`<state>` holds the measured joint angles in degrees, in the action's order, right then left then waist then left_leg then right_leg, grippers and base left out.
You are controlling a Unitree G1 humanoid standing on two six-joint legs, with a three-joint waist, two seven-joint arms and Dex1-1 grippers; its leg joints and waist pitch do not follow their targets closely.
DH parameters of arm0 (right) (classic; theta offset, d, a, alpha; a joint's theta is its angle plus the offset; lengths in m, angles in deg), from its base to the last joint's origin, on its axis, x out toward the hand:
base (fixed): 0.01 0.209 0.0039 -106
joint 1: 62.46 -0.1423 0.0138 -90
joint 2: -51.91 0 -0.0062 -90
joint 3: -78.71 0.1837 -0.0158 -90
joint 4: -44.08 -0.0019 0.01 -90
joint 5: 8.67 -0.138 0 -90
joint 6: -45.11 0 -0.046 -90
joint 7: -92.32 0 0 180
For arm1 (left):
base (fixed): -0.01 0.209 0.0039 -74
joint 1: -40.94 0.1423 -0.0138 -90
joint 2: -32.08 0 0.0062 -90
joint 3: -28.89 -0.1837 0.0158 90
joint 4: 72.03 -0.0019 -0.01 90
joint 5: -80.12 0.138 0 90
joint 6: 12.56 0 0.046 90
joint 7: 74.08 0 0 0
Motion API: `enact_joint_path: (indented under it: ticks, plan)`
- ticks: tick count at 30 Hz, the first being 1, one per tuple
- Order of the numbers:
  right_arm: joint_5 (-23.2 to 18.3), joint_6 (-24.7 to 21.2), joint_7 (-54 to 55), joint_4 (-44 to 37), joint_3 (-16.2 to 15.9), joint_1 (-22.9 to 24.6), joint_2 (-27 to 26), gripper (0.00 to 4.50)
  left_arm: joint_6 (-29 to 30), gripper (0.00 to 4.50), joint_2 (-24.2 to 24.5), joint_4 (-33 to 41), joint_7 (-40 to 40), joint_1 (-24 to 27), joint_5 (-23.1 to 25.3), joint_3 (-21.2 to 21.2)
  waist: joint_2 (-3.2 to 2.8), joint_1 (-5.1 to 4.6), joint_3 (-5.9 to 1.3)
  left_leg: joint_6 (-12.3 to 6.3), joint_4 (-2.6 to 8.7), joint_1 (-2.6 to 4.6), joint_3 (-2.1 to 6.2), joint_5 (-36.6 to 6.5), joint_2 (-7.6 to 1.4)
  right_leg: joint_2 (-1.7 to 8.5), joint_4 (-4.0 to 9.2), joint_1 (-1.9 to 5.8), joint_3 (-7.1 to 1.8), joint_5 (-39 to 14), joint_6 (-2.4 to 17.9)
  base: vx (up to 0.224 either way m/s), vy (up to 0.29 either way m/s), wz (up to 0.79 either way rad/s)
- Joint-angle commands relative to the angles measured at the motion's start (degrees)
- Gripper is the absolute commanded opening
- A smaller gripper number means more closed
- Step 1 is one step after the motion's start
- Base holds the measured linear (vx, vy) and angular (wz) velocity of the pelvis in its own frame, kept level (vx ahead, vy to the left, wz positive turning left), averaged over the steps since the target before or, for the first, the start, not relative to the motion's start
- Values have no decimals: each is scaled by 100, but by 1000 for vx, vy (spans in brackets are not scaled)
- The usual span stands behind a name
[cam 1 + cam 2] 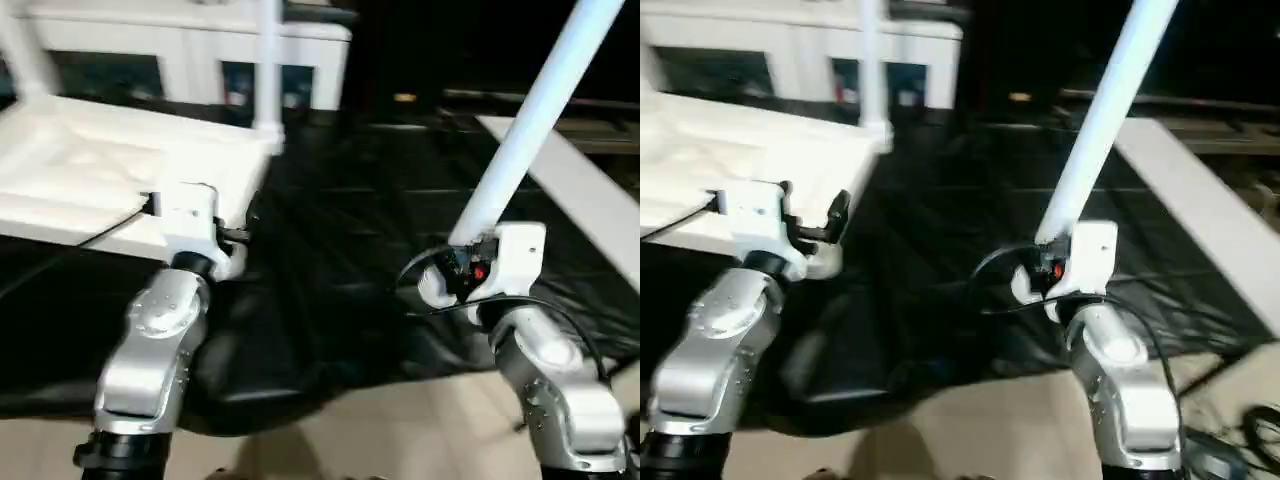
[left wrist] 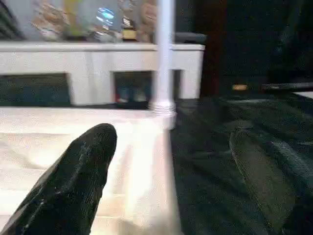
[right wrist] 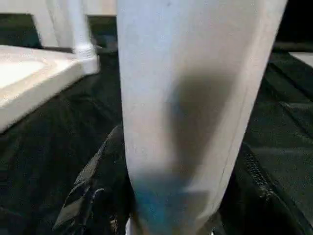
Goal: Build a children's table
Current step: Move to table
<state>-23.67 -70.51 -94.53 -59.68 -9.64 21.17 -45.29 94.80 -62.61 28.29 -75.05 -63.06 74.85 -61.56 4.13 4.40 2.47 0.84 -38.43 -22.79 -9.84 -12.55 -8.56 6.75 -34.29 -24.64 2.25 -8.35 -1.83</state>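
Right gripper (image 1: 462,262) clamps the thick lower end of a white tube leg (image 1: 530,120); the leg slants up and to the right, out past the top of the left eye view. Left gripper (image 1: 232,235) is spread wide and holds nothing; it sits at the near right edge of the upturned tabletop (image 1: 90,170), which lies at far left on the black sheet (image 1: 340,260). Two legs already stand in far corner sockets: one fitted leg (image 1: 266,60) at the far right corner, another at the far left edge of the view. Judged step: carrying the next leg to an open near socket. The next move calls for tilting the held leg upright, aligning its end over a socket, and pressing down while the left arm steadies the top.

Right eye view: both silver forearms rise from the near edge, wrists bent forward. The left gripper's black fingers (image 1: 836,215) stand apart just beside the tabletop rim.

Left wrist view: one finger lies over the ribbed underside, the other over the black sheet, the tabletop edge between them, apparently untouched. A white cabinet (image 2: 98,68) stands behind.

Right wrist view: the held leg rises between the right fingers (image 3: 98,191), gripped on both sides.
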Motion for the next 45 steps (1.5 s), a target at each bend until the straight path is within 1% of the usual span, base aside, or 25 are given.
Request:
enact_joint_path:
  ticks: [1, 3, 6, 7, 8, 9, 10, 12, 13, 14, 17, 18, 19, 20, 22, 23, 25, 27, 32, 38, 40, 41, 42, 44, 45]
  plan:
    - [71, 163, -43, -8, -45, -23, -33, 186, -74, 424, 14, -76, -5, -49, 75, -16, -149, -197, -346, -1356, 714, 356, 51, -439, -239, 28, 327, 80, -29, -2066, 705, 0, 190, 11]
    - [104, 257, -97, 25, -48, -31, -81, 186, -132, 424, -8, -143, -31, -52, 113, -6, -228, -399, -282, -1749, 965, 395, -94, -515, -177, -313, -30, -63, 384, -1399, 545, -26, 199, 16]
    - [134, 291, -107, 45, -58, -30, -105, 186, -187, 424, -15, -189, -48, -56, 152, -4, -156, -508, -261, -1314, 1080, 318, -197, -1472, -193, -97, 9, 69, 413, -1298, 265, -58, 151, 12]
    - [163, 339, -129, 93, -80, -31, -119, 186, -266, 424, -25, -249, -57, -65, 175, -2, -31, -444, -266, -833, 816, 293, -326, -2213, -105, 421, 474, 86, 48, -1906, 233, -71, 105, 15]
    - [178, 352, -141, 112, -98, -35, -113, 186, -296, 424, -24, -270, -58, -70, 184, -2, 60, -246, -308, -525, -82, 193, 95, -2180, -296, 1604, 1078, 292, -725, -3345, 276, -75, 165, 5]
    - [183, 353, -147, 118, -108, -39, -111, 186, -308, 424, -24, -276, -59, -74, 183, 2, -17, -345, -267, -88, -666, -206, 702, -1479, -366, 2100, 1142, 532, -944, -4413, 518, -75, 165, 5]
    - [176, 373, -149, 130, -127, -43, -100, 186, -341, 424, -28, -294, -49, -80, 181, 9, -49, -470, -213, 140, -799, -210, 888, -1211, -293, 2055, 1174, 474, -709, -4838, 522, -76, 249, -33]
    - [171, 419, -176, 163, -169, -56, -81, 186, -421, 424, -28, -325, -32, -81, 216, 21, -173, -652, -132, 238, -45, 165, 858, -2150, -84, 910, 819, 207, 161, -5336, 207, -72, 294, -24]
    - [184, 442, -200, 181, -194, -65, -74, 186, -429, 424, -27, -333, -13, -78, 250, 36, -320, -1102, -94, 435, 1010, 51, 790, -4459, -62, -134, -155, 151, 733, -3455, 25, -118, 323, 12]
    - [192, 454, -210, 187, -205, -71, -71, 186, -399, 424, -53, -341, 5, -74, 223, 66, -438, -1106, -125, 541, 1187, -21, 823, -4659, -11, -278, -922, 258, 726, -1184, 321, -126, 272, 15]
    - [213, 495, -246, 219, -210, -95, -87, 186, -435, 424, -67, -357, -27, -67, 201, 124, -417, -1162, -166, 355, 1001, 338, 958, -3160, -82, -99, -549, 259, 621, -744, 509, -94, 217, -6]
    - [223, 510, -265, 235, -205, -102, -95, 186, -436, 424, -53, -357, -36, -74, 236, 131, 85, -901, -447, 739, 583, -10, 836, -2146, -120, 928, 77, 790, -163, -1609, 356, -77, 178, -25]
    - [225, 511, -266, 237, -205, -104, -98, 186, -437, 424, -48, -358, -38, -76, 240, 131, 71, -658, -399, 610, -328, -103, 826, -1638, -120, 1758, 616, 752, -631, -2227, 644, -103, 171, -17]
    - [231, 517, -274, 256, -204, -118, -114, 186, -428, 424, -31, -352, -42, -84, 256, 128, -8, -821, -376, 680, -971, -311, 1048, -859, 16, 1857, 737, 788, -518, -2863, 671, -88, 190, -34]
    - [230, 543, -288, 297, -210, -138, -137, 186, -489, 424, -31, -323, -69, -92, 253, 109, 42, -667, -188, 835, -542, -148, 910, -631, -63, 1207, 750, 628, 85, -3715, 1157, -78, 212, -43]
    - [206, 554, -285, 308, -195, -139, -150, 186, -442, 424, -64, -304, -56, -95, 233, 105, -199, -599, -262, 598, 242, -25, 801, -793, -139, 498, 414, 667, 373, -3260, 1428, -74, 245, -10]
    - [179, 569, -284, 320, -177, -138, -159, 186, -385, 424, -123, -292, -28, -96, 219, 122, -444, -845, -303, 784, 779, 364, 932, -2237, -555, -233, -265, 229, 385, -1255, 1015, -76, 241, 6]
    - [183, 579, -286, 323, -179, -134, -150, 186, -286, 424, -96, -299, -31, -112, 304, 96, -464, -762, -175, 1405, 969, 244, 926, -3523, -533, -169, -199, 291, 310, -334, 680, -80, 227, 17]
    - [328, 671, -402, 315, -296, -99, -52, 186, -361, 424, 15, -321, -21, -123, 638, -136, -232, -528, -195, 1027, 800, 306, 592, -3223, -302, 141, 325, 314, -10, -2124, 352, -38, 89, 9]
    - [376, 721, -417, 372, -254, -117, -41, 186, -227, 424, -197, -301, 71, -152, 507, -22, -399, -517, -213, 586, 1309, 315, 799, -2646, -946, -190, -177, 339, 218, -884, 830, -7, -39, 2]
    - [365, 729, -426, 388, -231, -126, -23, 186, -143, 424, -204, -283, 94, -156, 556, -13, -251, -519, -205, 281, 1238, 244, 582, -3402, -788, -55, 18, 381, 112, -1262, 750, -19, -168, 7]
    - [333, 729, -413, 412, -181, -137, -11, 186, -72, 424, -172, -285, 42, -166, 595, -40, -73, -421, -207, 323, 685, 276, 235, -3252, -236, 132, 558, 205, 9, -2836, 711, 9, -203, 5]
    - [330, 730, -423, 416, -182, -137, 9, 186, -54, 424, -173, -275, 1, -178, 545, -29, 4, -351, -200, 316, 330, 337, 138, -2767, -53, 299, 798, 70, 0, -4215, 399, 9, -203, 5]
    - [317, 723, -449, 418, -185, -138, 44, 186, 12, 424, -181, -250, -73, -211, 423, 9, 184, -161, -414, 186, 336, -164, 226, -694, -146, 545, 657, 542, -324, -5095, -556, 59, -157, -16]
    - [284, 703, -475, 415, -183, -137, 48, 186, 62, 424, -193, -245, -109, -235, 348, 31, 43, -64, -373, 164, 691, -286, 411, -292, -226, 419, 467, 501, 105, -3587, -415, 67, -146, -19]
